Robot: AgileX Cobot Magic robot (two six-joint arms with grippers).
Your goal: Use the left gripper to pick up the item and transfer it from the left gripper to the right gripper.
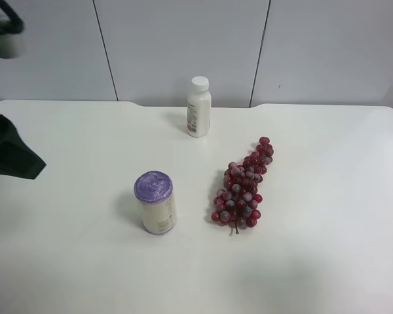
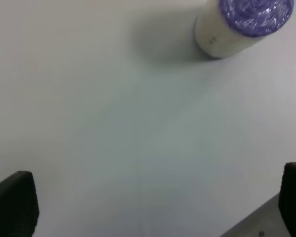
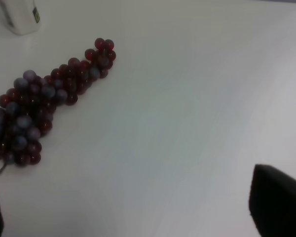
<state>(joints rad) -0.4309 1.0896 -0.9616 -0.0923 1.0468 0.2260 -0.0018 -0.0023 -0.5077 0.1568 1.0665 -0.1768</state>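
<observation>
Left wrist view: my left hand (image 2: 155, 177) is spread wide and empty above the worktop (image 2: 89, 98). The purple-lidded jar (image 2: 241, 24) stands upright ahead, well apart; since I face it, it is probably my item. My right hand (image 3: 133, 197), also spread, hangs near the grapes (image 3: 39, 103), ready to receive.

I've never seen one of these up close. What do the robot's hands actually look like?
Little shows. The left hand has two near-black, blocky fingers with rounded edges, plus a pale grey strip beside one. The right hand shows the same dark matte fingers. No markings are visible. From above, the arm at the exterior high view's left is a dark angular shape.
</observation>
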